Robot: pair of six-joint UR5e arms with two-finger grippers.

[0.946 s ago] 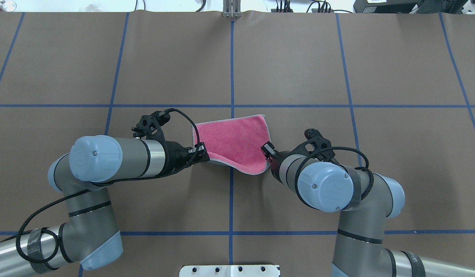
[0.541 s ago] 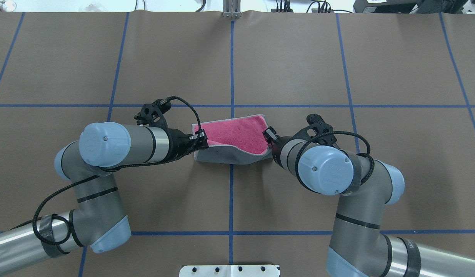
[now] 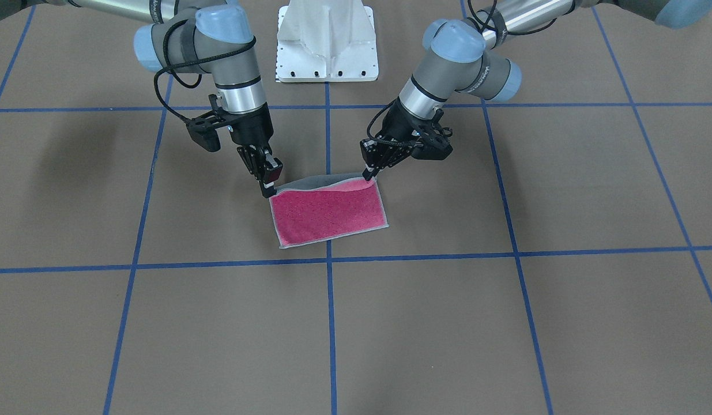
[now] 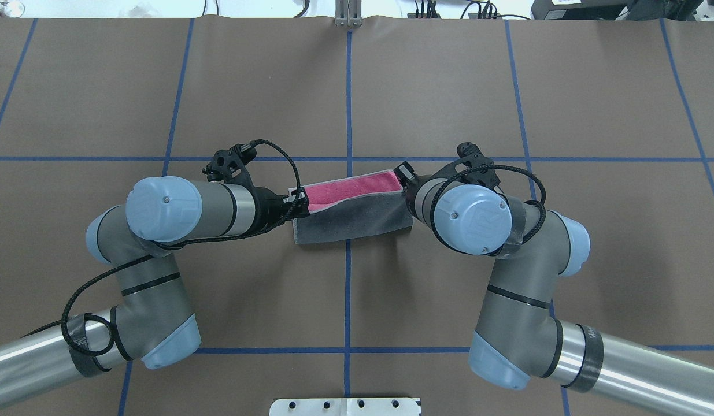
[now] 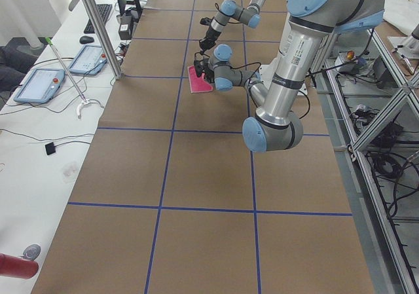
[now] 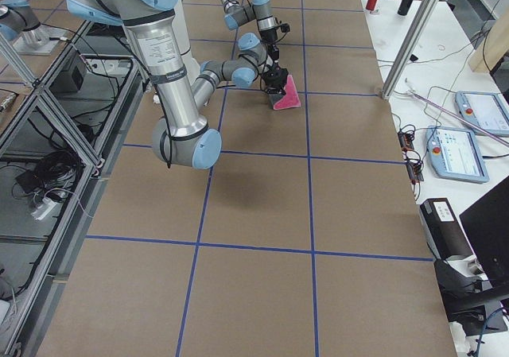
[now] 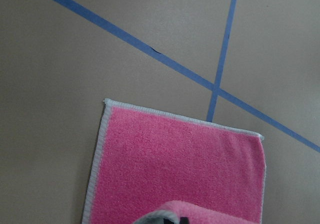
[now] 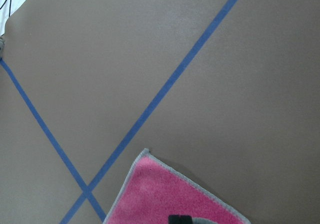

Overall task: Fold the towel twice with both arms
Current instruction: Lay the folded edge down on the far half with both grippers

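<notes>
The towel (image 4: 351,222) lies at the table's middle, half turned over: its dark grey face is up on the near side and a narrow pink strip (image 4: 354,189) shows beyond. From the front the towel (image 3: 330,213) shows pink. My left gripper (image 4: 303,203) is shut on the towel's lifted left corner. My right gripper (image 4: 402,174) is shut on the lifted right corner. In the front view the left gripper (image 3: 368,174) and the right gripper (image 3: 268,189) hold the raised edge just above the flat part. The wrist views show the flat pink towel below (image 7: 180,169) (image 8: 165,199).
The white bolted pedestal (image 3: 327,40) stands at the robot's side of the table. Blue tape lines (image 4: 348,289) grid the brown table cover. A metal bracket (image 4: 348,14) sits at the far edge. A side desk with tablets (image 5: 42,84) runs along the operators' side.
Both grippers have moved away from the robot with the towel's near edge, laying it over. More dark grey face shows and the pink strip has narrowed.
</notes>
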